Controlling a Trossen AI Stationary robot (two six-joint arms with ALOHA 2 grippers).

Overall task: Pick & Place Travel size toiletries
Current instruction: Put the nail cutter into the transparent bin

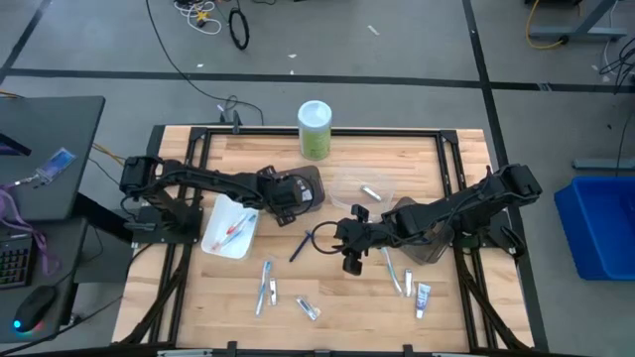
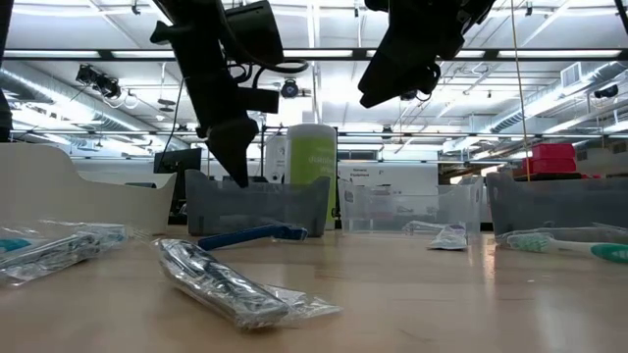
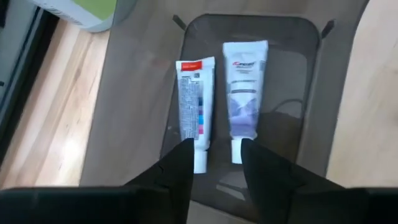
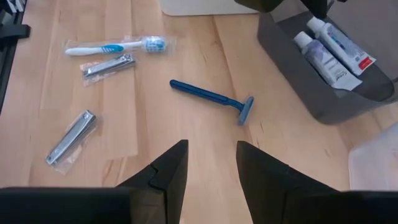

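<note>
Two small white tubes (image 3: 196,106) (image 3: 244,87) lie side by side in a dark tray (image 1: 312,184); they also show in the right wrist view (image 4: 333,50). My left gripper (image 3: 214,158) hangs open and empty over them, touching neither. A blue razor (image 4: 211,99) lies flat on the table at its middle (image 1: 302,244). My right gripper (image 4: 210,155) is open and empty, above the table just right of the razor (image 1: 342,243). A wrapped toothbrush (image 4: 118,46) and two packed nail clippers (image 4: 109,65) (image 4: 71,137) lie toward the near edge.
A white tray (image 1: 220,236) with a few items stands at the left. A clear tray (image 1: 369,188) stands mid-table, a second dark tray (image 1: 425,248) under my right arm. A green canister (image 1: 316,129) is at the far edge. A toothbrush (image 1: 395,270) and a tube (image 1: 422,297) lie near right.
</note>
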